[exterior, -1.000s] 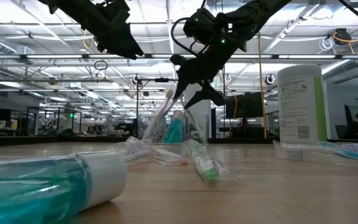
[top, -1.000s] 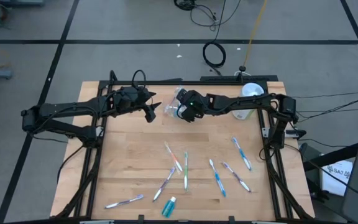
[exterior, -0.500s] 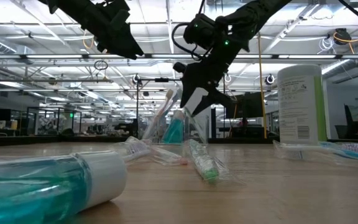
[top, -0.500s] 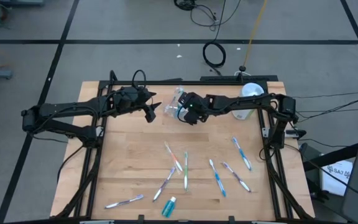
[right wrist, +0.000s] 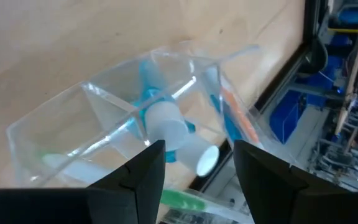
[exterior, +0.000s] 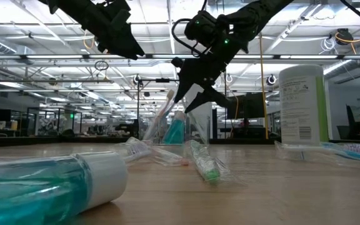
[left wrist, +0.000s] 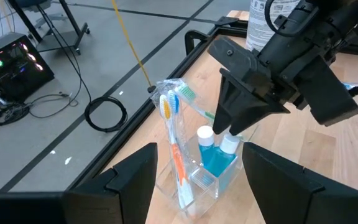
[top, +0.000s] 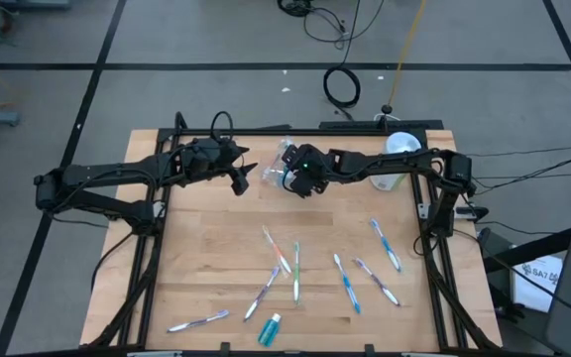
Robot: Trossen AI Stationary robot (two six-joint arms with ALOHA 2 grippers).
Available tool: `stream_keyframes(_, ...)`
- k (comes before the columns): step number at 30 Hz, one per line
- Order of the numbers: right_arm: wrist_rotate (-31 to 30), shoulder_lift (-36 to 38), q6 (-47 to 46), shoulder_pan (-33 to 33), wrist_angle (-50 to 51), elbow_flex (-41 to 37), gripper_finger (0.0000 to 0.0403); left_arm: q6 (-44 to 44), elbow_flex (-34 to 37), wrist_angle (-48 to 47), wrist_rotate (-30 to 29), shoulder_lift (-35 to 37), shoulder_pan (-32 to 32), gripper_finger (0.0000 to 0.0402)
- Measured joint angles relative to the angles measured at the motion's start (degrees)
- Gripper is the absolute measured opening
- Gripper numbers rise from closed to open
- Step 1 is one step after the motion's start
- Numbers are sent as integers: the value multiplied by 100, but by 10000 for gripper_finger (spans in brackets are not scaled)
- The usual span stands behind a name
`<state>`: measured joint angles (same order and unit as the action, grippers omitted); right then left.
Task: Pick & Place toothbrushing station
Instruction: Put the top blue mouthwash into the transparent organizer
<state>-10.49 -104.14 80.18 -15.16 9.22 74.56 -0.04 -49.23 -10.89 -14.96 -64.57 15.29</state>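
A clear holder (left wrist: 197,174) stands at the table's far middle (top: 274,169). In it stand wrapped toothbrushes (left wrist: 174,143) and two teal tubes with white caps (left wrist: 217,149). My right gripper (left wrist: 229,129) hangs open over the holder, slanting down, its fingertips just above the caps (right wrist: 166,127); the low view shows its fingers spread (exterior: 192,103). I cannot tell whether a fingertip touches a cap. Just left of the holder, my left gripper (top: 244,180) waits open and raised, pointing at it (left wrist: 197,186).
Several wrapped toothbrushes (top: 296,273) lie scattered over the near half of the table. A teal tube (top: 270,327) lies by the near edge. A white bottle (top: 397,149) stands at the far right corner. Bare wood lies between the holder and the brushes.
My right gripper has rocked a little at the wrist above the holder, its fingers dipping toward the tubes and swinging back. It has stayed open.
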Motion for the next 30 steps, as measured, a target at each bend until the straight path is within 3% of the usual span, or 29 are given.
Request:
stream_keyframes(5,324,0,0,-2,-159,0,181,0,0,2,2,-1,0,244)
stream_keyframes(20,32,126,-449,37,-242,0,181,0,0,13,8,-1,0,244)
stream_keyframes(30,322,124,-484,25,7,0,181,-8,0,27,15,-1,-2,244)
